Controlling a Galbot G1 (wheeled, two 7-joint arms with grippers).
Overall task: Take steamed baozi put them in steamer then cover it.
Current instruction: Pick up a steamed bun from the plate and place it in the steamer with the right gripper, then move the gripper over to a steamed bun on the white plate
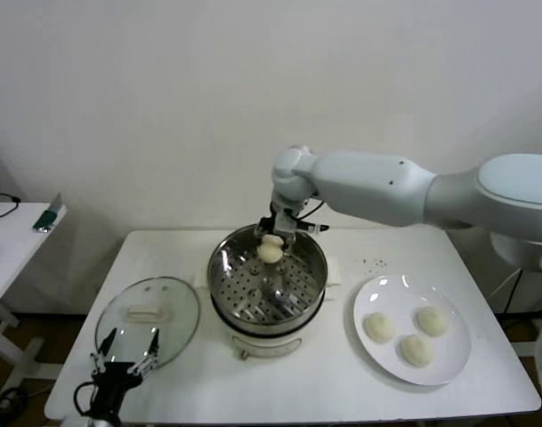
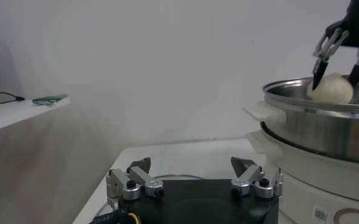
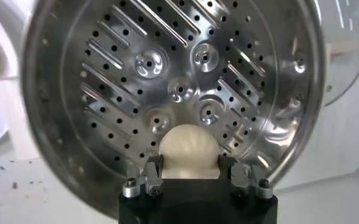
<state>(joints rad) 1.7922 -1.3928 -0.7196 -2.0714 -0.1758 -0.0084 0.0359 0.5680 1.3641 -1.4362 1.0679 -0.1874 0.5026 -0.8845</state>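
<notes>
My right gripper (image 1: 271, 242) hangs over the far side of the steel steamer (image 1: 308, 286), shut on a cream-white baozi (image 1: 270, 253) (image 3: 188, 150) (image 2: 330, 89). The right wrist view looks down past the held bun (image 3: 188, 150) into the perforated steamer bottom (image 3: 136, 91), which holds nothing else. Three more baozi (image 1: 378, 327) (image 1: 432, 320) (image 1: 416, 350) lie on the white plate (image 1: 448, 369) at the right. The glass cover (image 1: 177, 307) with its cream handle lies flat on the table at the left. My left gripper (image 1: 126, 347) (image 2: 192, 167) stands open at the cover's near edge, holding nothing.
The steamer sits on a cream-white pot base (image 1: 269, 342) at the table's middle. A small side table (image 1: 8, 240) with a green object (image 1: 48, 216) stands off to the left. A white wall is behind.
</notes>
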